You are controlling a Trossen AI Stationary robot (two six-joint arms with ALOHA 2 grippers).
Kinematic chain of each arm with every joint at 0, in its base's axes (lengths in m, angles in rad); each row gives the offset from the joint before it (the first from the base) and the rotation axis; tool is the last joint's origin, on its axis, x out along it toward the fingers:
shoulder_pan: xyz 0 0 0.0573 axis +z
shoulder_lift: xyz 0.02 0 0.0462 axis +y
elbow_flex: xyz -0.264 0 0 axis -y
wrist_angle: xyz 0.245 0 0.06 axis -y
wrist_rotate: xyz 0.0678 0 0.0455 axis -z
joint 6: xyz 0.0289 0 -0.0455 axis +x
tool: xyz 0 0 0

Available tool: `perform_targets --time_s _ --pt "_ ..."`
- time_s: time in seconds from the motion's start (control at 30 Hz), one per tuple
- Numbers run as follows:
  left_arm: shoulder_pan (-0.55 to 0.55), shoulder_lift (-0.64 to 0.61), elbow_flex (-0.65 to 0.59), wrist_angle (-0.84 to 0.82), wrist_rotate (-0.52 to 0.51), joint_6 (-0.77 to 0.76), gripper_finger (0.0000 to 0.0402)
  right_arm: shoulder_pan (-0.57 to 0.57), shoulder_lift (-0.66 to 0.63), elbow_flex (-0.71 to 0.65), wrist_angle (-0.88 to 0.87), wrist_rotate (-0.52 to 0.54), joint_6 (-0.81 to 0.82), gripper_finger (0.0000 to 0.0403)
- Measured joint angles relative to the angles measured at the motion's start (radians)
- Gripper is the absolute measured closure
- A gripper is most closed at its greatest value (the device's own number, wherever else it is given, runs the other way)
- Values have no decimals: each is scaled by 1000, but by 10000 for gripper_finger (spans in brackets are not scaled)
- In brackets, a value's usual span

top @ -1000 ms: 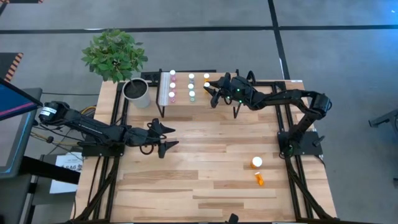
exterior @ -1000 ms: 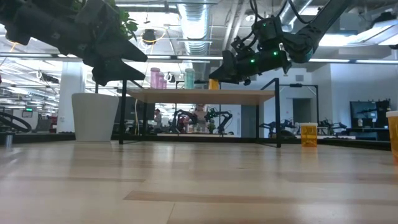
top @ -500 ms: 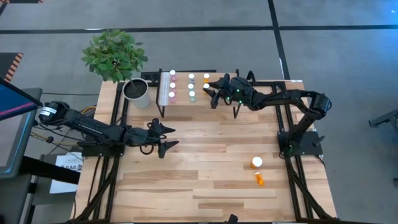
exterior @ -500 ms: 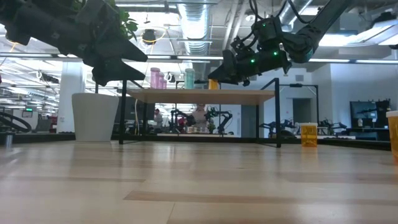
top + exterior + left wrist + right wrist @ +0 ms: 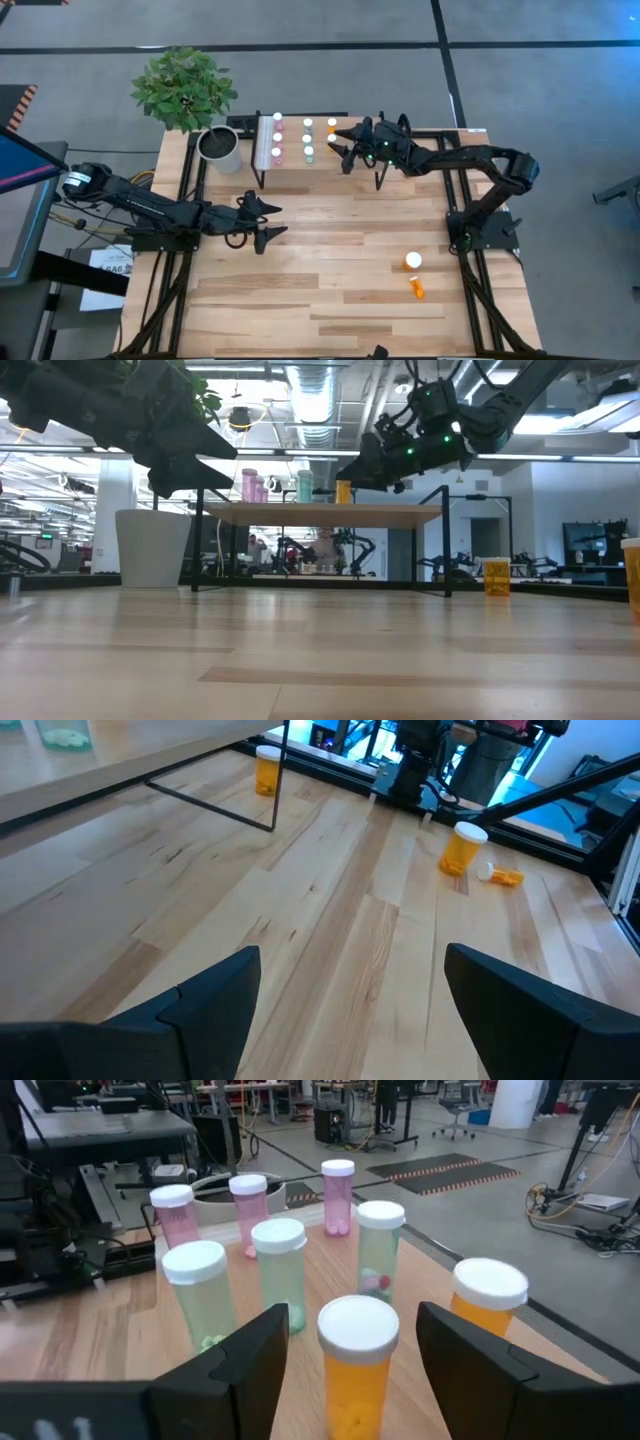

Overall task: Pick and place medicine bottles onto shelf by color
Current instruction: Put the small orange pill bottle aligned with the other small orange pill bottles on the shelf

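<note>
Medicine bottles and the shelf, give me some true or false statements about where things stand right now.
1. Pink, green and orange medicine bottles stand upright on the shelf. True.
2. The right gripper is clamped on a pink bottle. False: its fingers are apart around an orange bottle on the shelf.
3. Three orange bottles are on the table, two upright, one lying down. True.
4. The left gripper holds a green bottle. False: it is open and empty above the table.
</note>
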Motion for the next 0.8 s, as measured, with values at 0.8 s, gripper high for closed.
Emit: perform_targets --time_s 0.8 --pt "0 0 0 28 24 1 97 353 -663 0 -946 88 211 158"
